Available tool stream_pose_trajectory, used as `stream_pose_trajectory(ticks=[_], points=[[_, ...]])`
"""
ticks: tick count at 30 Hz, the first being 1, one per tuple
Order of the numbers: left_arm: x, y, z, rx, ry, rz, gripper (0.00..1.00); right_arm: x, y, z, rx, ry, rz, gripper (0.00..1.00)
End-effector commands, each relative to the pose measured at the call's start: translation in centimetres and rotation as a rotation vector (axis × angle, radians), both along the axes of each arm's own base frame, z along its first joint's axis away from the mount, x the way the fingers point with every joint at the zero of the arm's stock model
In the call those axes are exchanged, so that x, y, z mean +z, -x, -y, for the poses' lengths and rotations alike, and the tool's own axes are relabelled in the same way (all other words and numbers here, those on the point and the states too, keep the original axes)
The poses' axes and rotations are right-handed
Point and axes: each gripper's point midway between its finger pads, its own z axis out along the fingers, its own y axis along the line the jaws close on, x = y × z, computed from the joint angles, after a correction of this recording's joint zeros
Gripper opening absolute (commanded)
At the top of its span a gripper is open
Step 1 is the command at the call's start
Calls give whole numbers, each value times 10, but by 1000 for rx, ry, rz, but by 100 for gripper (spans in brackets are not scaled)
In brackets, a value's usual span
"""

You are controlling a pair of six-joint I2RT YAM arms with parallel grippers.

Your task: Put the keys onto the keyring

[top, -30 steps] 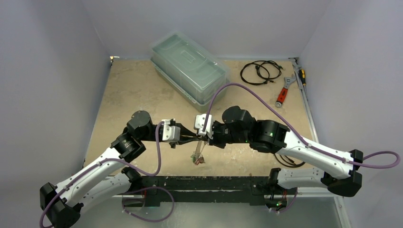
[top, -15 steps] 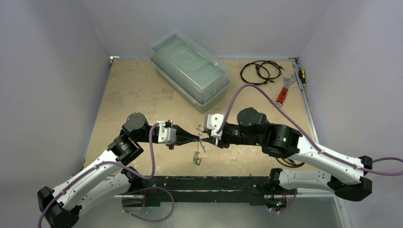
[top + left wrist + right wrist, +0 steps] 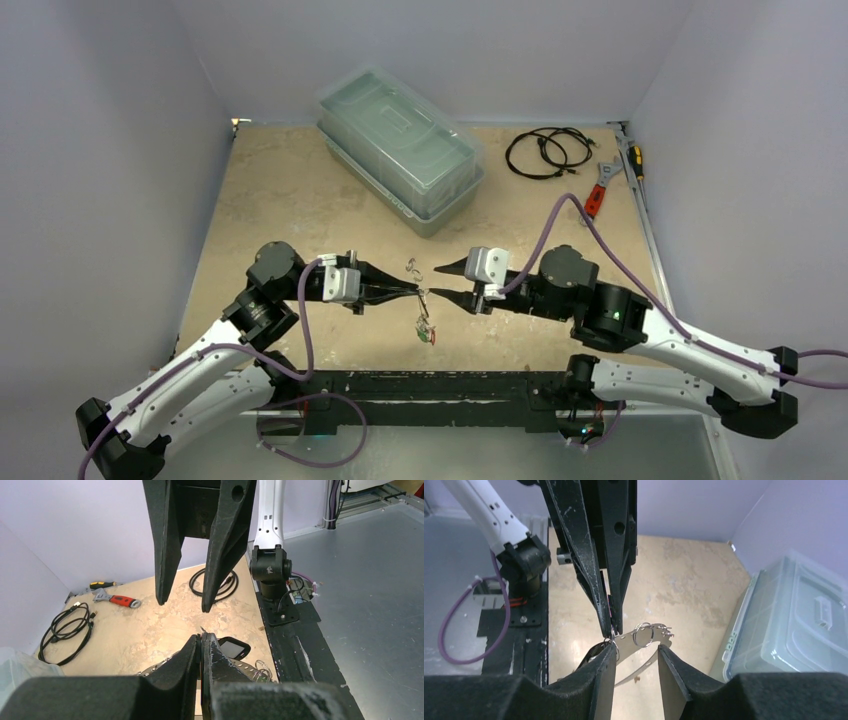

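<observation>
- the left gripper (image 3: pixel 418 292) is reaching in from the left above the table (image 3: pixel 300 200). its fingers are pressed together, pinching the rim of the keyring (image 3: pixel 628 640) and holding it in the air near the middle of the workspace.
- the right gripper (image 3: pixel 441 282) is facing it tip to tip with its fingers spread and gripping nothing. in the right wrist view the thin silver plate is lying across the gap between them.
- a small split ring (image 3: pixel 642 633) is sitting on the plate's holed edge.
- the keys (image 3: pixel 427 333), showing red and green, are dangling just below the left fingertips. whether they are already threaded on is too small to tell.
- the step in hand seems to be lining up the free gripper with the held keyring.
- the next move probably calls for the right fingers closing gently on a free part of the plate or the split ring, without twisting it out of the left pinch.
</observation>
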Motion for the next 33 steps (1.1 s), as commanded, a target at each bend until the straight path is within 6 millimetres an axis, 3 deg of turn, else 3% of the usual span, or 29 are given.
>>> stream_pose_trajectory(ticks=[1,12,16,19,23,28,33], points=[[16,3,-1,-3,55,52,0,34,8,0,35,-188,50,39],[9,1,-3,9,3,79,0,16,28,-6,137,-251,18,47],[3,-5,-4,38,-28,75,0,16,23,-5,112,-276,37,49],[1,-8,-4,51,-41,79,0,18,16,-6,84,-318,47,52],[5,-9,-6,73,-32,89,0,29,21,-1,179,-379,17,56],[18,-19,-13,165,18,77,0,39,4,6,161,-406,-57,57],[23,-19,-15,180,51,67,0,44,13,5,239,-422,-123,57]])
